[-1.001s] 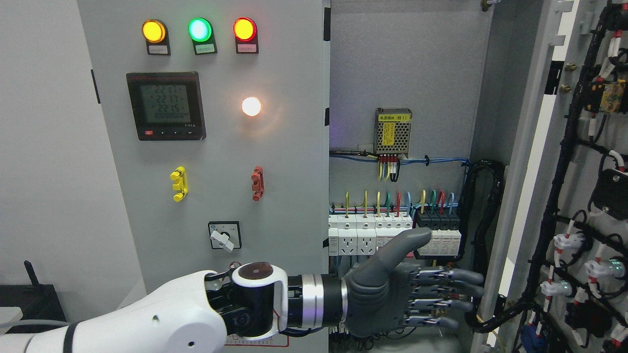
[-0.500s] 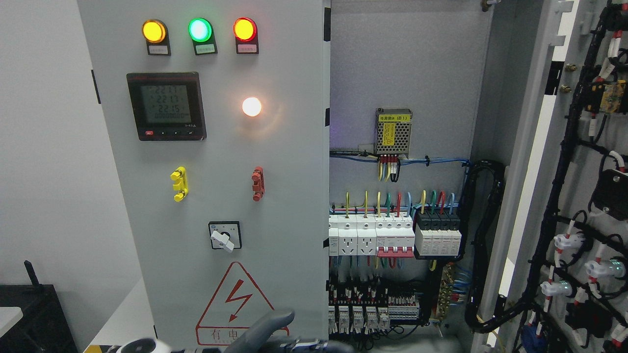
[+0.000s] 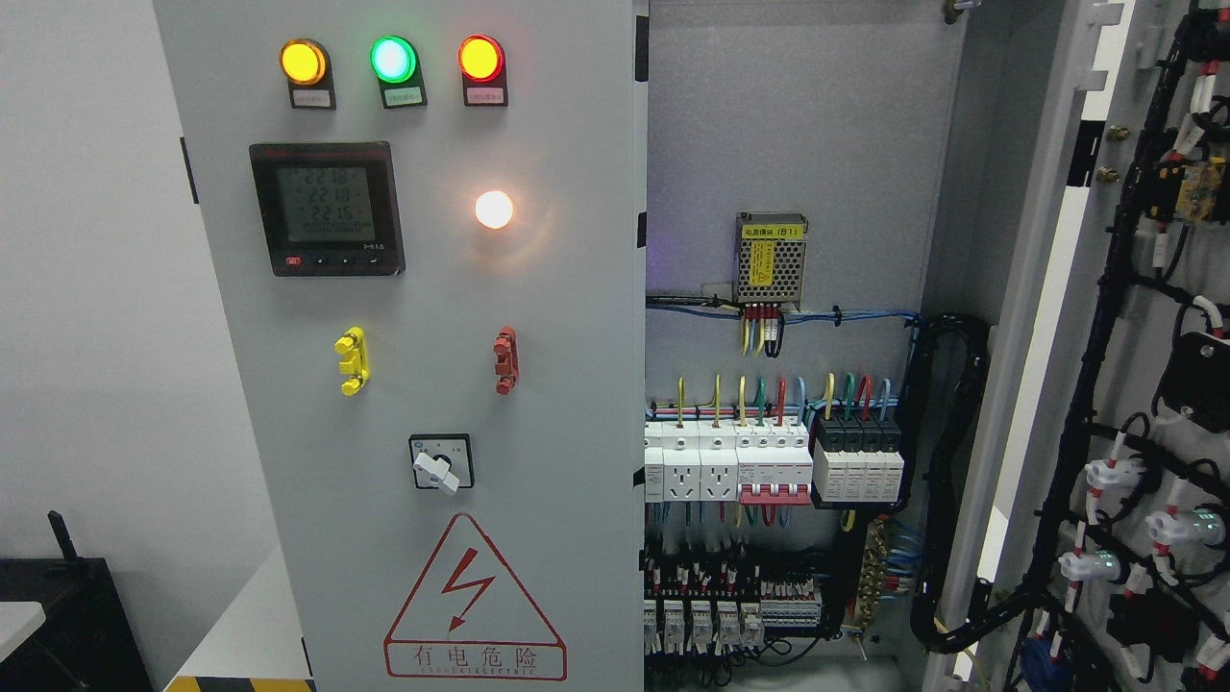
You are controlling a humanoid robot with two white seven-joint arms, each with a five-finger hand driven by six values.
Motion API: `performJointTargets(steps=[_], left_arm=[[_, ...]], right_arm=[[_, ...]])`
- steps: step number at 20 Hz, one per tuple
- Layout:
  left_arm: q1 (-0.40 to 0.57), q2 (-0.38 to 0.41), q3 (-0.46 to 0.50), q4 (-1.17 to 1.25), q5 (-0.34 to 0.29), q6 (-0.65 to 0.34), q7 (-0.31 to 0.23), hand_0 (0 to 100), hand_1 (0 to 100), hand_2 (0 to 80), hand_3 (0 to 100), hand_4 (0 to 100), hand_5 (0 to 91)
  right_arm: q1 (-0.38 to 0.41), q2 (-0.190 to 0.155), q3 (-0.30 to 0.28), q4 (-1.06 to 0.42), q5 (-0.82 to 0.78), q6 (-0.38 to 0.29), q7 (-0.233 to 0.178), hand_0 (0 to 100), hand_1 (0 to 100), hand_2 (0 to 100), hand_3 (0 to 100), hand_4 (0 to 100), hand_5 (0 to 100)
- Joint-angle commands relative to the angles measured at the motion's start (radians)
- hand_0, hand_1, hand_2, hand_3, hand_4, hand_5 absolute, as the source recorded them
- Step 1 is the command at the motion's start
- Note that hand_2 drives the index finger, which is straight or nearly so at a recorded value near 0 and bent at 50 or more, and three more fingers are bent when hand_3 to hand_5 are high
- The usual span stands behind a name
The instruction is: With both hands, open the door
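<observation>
Head view shows you an electrical cabinet with its right door swung wide to the right edge, wiring harness on its inner face exposed, while the left door stands shut, or near shut, with its amber, green and red lamps lit and the meter reading. Neither robot hand appears anywhere in frame, so you cannot tell how the fingers stand, spread or curled.

Judged from this, the right half of the job looks done and the left door is left to pull. Your risk lies in the open bay: the breakers, the power supply and the loose blue and coloured leads sit just beside the left door's free edge. A hand reaching for that edge from below, unseen by this camera, could stray into the live terminals or snag a lead. The rotary switch and the yellow and red fittings on the door face could also be knocked by a sliding palm, so come in slowly.
</observation>
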Motion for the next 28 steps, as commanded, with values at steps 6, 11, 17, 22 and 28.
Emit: performJointTargets(steps=[6,11,17,22,28], left_arm=[[0.542,-0.375,0.66,0.22,-0.501,-0.141,-0.002,0,0,0.0,0,0,0.0],[0.621,-0.531,0.721,0.405,-0.659,-0.299,0.003,0,0,0.0,0,0,0.0],[0.527,-0.622,0.744,0.857,-0.791,-0.377,0.006,0,0,0.0,0,0,0.0],[0.369,-0.683,0.736,1.227,-0.9,-0.377,0.087,0,0,0.0,0,0,0.0],[0.282,-0.771,0.747,1.405,-0.923,-0.367,0.259,0,0,0.0,0,0,0.0]], right_arm=[[0.0,0.0,0.0,0.0,0.005,0.0,0.0,38,0,0,0,0,0],[0.0,0.0,0.0,0.0,0.005,0.0,0.0,38,0,0,0,0,0],[0.0,0.0,0.0,0.0,0.005,0.0,0.0,38,0,0,0,0,0],[0.0,0.0,0.0,0.0,0.005,0.0,0.0,38,0,0,0,0,0],[0.0,0.0,0.0,0.0,0.005,0.0,0.0,38,0,0,0,0,0]])
